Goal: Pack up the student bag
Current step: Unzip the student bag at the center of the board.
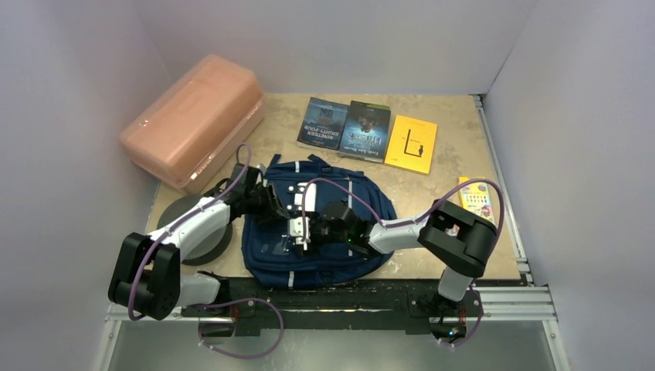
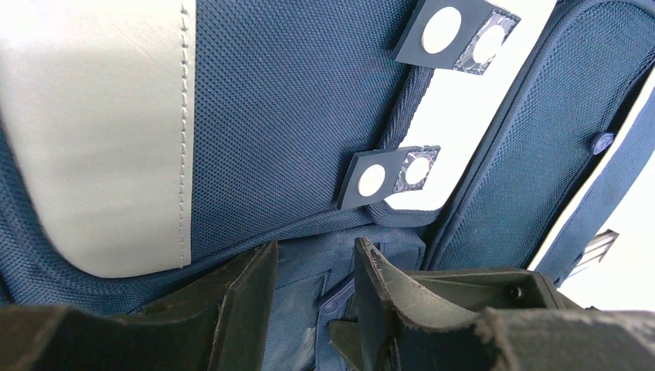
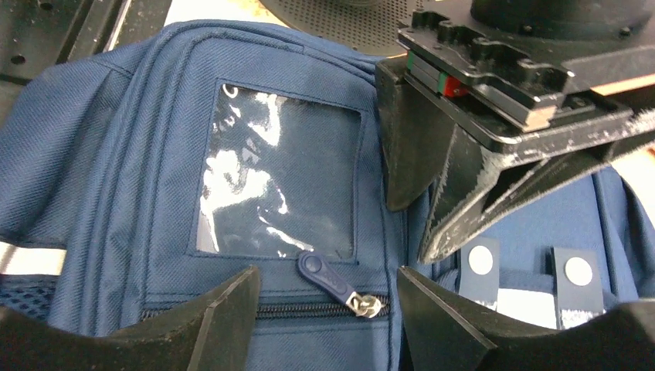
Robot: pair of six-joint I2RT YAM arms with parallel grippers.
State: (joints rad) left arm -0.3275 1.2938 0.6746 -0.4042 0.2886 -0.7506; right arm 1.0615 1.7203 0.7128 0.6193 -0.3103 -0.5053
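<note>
The student bag (image 1: 317,239), navy with grey stripes, lies flat in the middle of the table. My right gripper (image 3: 324,297) stands open low over its front pocket. The navy zip pull (image 3: 328,277) lies between the fingers and touches neither. Above it is a clear window pocket (image 3: 278,182). My left gripper (image 2: 313,270) comes in from the left, its jaws part open over the bag's fabric beside a grey stripe (image 2: 100,131) and the white patch's tabs (image 2: 371,179). In the right wrist view the left gripper (image 3: 421,224) points down just right of the pocket.
A salmon-pink plastic box (image 1: 193,120) stands at the back left. Three books (image 1: 366,130) lie in a row at the back. A small colourful box (image 1: 476,199) lies at the right edge. A dark round disc (image 1: 197,224) sits under the left arm.
</note>
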